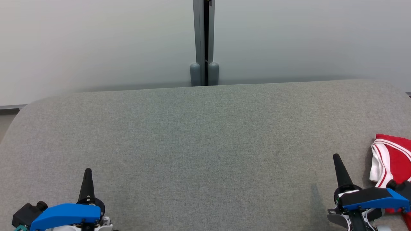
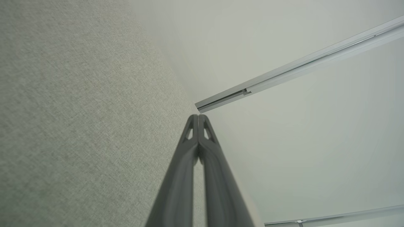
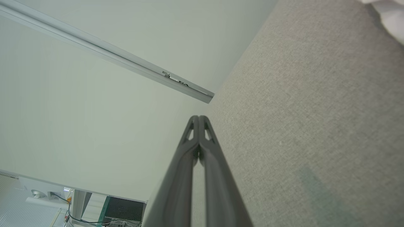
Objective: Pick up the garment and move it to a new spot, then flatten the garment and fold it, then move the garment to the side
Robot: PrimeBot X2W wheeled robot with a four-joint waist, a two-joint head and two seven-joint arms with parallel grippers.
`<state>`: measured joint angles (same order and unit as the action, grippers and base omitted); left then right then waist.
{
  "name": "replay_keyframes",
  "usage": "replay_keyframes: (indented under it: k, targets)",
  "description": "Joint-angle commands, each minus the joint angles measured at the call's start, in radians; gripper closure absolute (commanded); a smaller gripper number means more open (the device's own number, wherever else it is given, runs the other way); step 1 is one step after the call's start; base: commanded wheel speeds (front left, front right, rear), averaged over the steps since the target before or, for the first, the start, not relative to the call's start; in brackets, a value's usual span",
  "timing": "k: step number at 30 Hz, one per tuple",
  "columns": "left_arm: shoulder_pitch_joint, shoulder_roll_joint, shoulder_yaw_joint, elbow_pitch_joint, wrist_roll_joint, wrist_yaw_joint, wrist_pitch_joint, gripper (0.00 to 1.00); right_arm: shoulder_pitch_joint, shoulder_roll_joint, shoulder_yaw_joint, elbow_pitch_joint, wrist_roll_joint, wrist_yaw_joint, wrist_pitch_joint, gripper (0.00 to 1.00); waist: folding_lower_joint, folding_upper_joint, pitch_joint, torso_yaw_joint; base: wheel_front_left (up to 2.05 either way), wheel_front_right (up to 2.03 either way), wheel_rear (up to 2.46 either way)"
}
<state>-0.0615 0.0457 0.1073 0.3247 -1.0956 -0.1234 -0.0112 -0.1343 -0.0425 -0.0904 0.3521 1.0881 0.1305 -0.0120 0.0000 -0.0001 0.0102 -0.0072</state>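
In the head view, one grey fabric-covered table [image 1: 205, 144] spans the frame, and one red-and-white garment [image 1: 393, 160] lies crumpled on the table's right edge. Two grippers rest over the table's near edge. The left gripper [image 1: 87, 173] is at the near left corner and the right gripper [image 1: 337, 160] at the near right, just beside the garment but apart from it. Each looks like a single dark spike and holds nothing. Behind the table's far edge, one grey post [image 1: 204, 41] divides two pale wall panels. In the left wrist view, the two fingers [image 2: 180, 176] are pressed together tip to tip, empty, above the table's edge, with two pale rails [image 2: 300, 63] on the wall beyond the table. In the right wrist view, the two fingers [image 3: 217, 176] are likewise pressed together and empty. One pale corner of the garment sits at the table's top right, and one rail [image 3: 110, 50] crosses the wall beyond the table.
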Motion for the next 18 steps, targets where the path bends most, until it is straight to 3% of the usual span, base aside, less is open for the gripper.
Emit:
replay_keyframes:
  k: [1, 18]
  targets:
    - [-0.022, 0.005, 0.002, -0.016, -0.035, -0.005, 0.009, 1.0, 0.006, -0.008, -0.004, -0.019, 0.038, 0.0, 0.009, 1.0, 0.0, 0.0, 0.0, 0.0, 0.0, 0.0, 0.0]
    - [-0.033, 0.005, 0.003, -0.038, -0.192, -0.007, 0.048, 1.0, 0.013, -0.009, -0.01, -0.049, 0.199, 0.0, 0.048, 1.0, 0.0, 0.0, -0.002, 0.002, 0.0, 0.0, 0.0]
